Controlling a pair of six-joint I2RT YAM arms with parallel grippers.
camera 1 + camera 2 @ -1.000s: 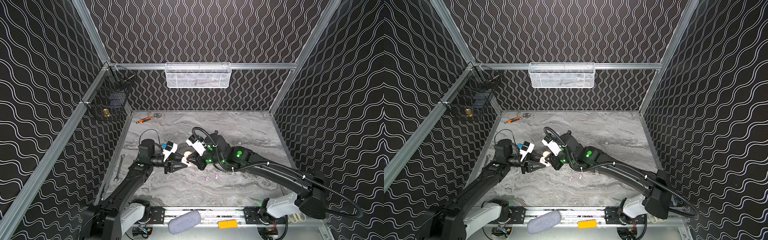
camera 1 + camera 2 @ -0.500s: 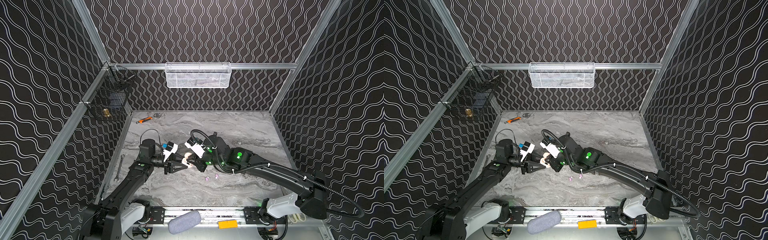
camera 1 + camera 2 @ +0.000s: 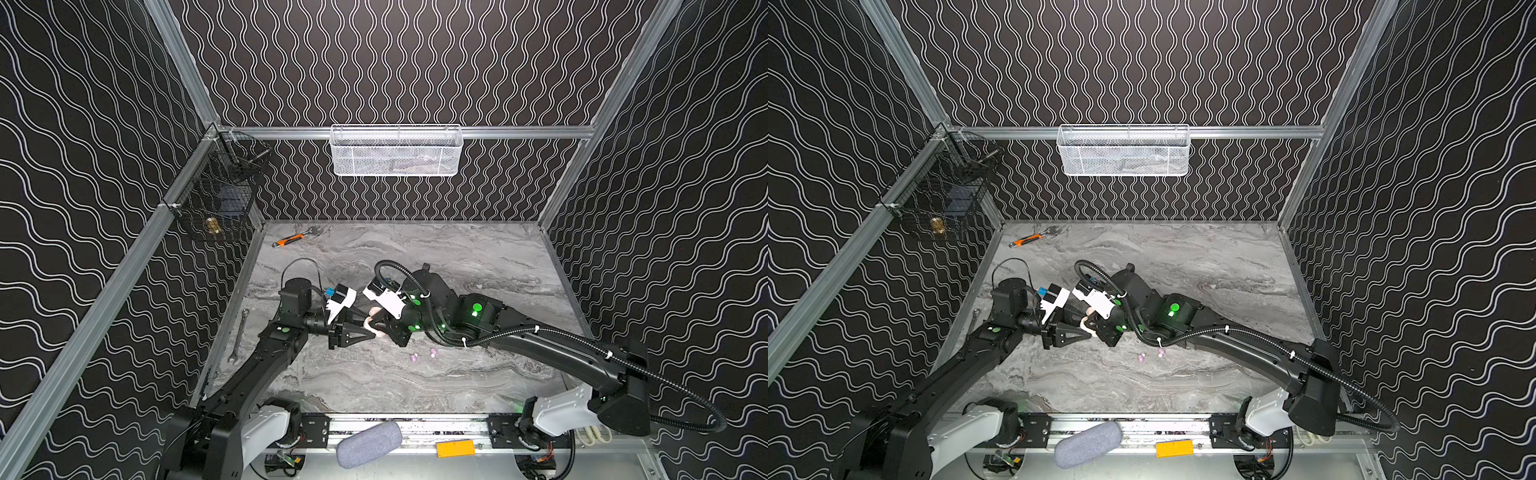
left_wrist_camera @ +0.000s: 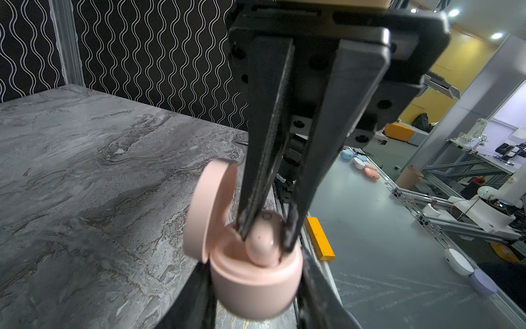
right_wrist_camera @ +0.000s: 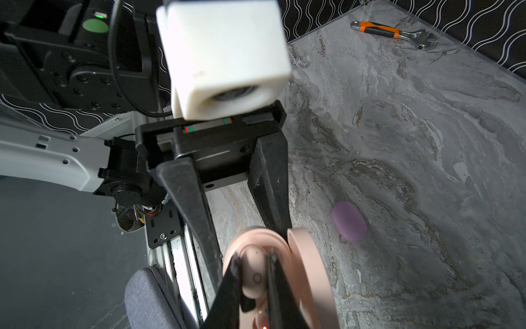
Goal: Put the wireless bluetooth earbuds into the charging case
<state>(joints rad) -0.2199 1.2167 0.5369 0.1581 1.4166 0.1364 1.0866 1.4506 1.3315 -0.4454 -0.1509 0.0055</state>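
Right gripper (image 4: 267, 233) has nudged in closer to the pink charging case (image 4: 256, 284), clamped on a pink earbud (image 4: 260, 245) half-sunk in it. Left gripper (image 5: 252, 242) is clamped on the case, lid (image 4: 207, 210) open. I'd press straight down, then let go gently.

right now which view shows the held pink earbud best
Left wrist view: the earbud is clear, pinched by the right gripper at the mouth of the charging case. Right wrist view shows it blurred, partly behind a finger. In both top views it is too small to tell.
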